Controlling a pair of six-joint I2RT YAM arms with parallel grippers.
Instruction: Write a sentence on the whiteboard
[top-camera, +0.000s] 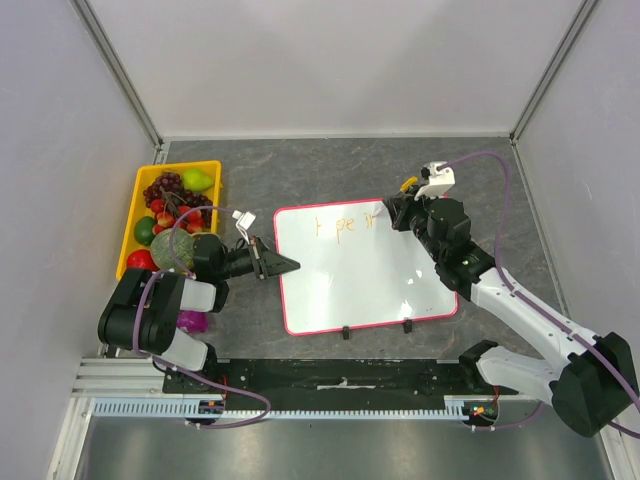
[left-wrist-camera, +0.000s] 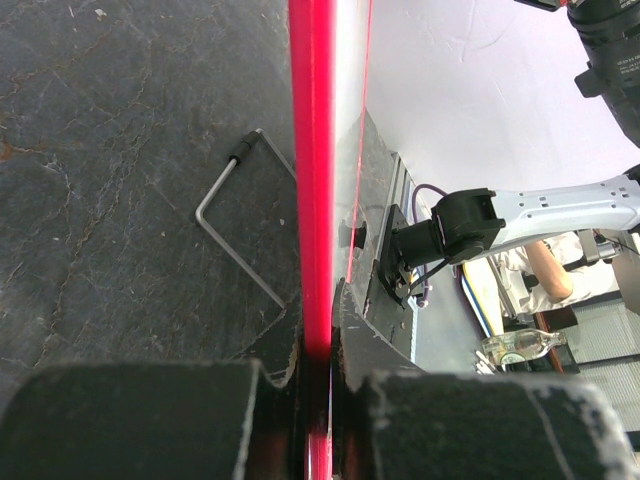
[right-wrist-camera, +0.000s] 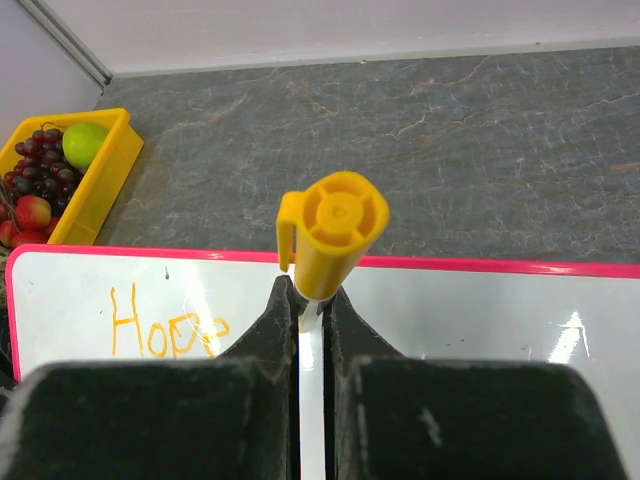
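Closest to the right wrist lens, the right gripper (right-wrist-camera: 312, 300) is being seen with its two black fingers pinched on a marker (right-wrist-camera: 335, 225). The yellow cap end is facing the camera and the white barrel is running down between the fingers. The tip is hidden, so contact with the board cannot be told. In the top view the whiteboard (top-camera: 370, 285) is being seen propped up at a slant on the dark grey table (top-camera: 300, 165), between the two arms, with its two black feet on the near long edge. The sentence (right-wrist-camera: 165, 325) is being shown in thin orange along the left half of the far edge. "Hope" is being read clearly from the wrist view; the further strokes to its right are too small to read in the top view. The left gripper (top-camera: 285, 265) is being seen clamped on the pink-red frame (left-wrist-camera: 312, 180) at the board's left edge. A bent metal rod (left-wrist-camera: 235, 220) is being noted on the table just beside that frame. The yellow fruit tray (top-camera: 135, 215) is being seen at far left, apart from the board.
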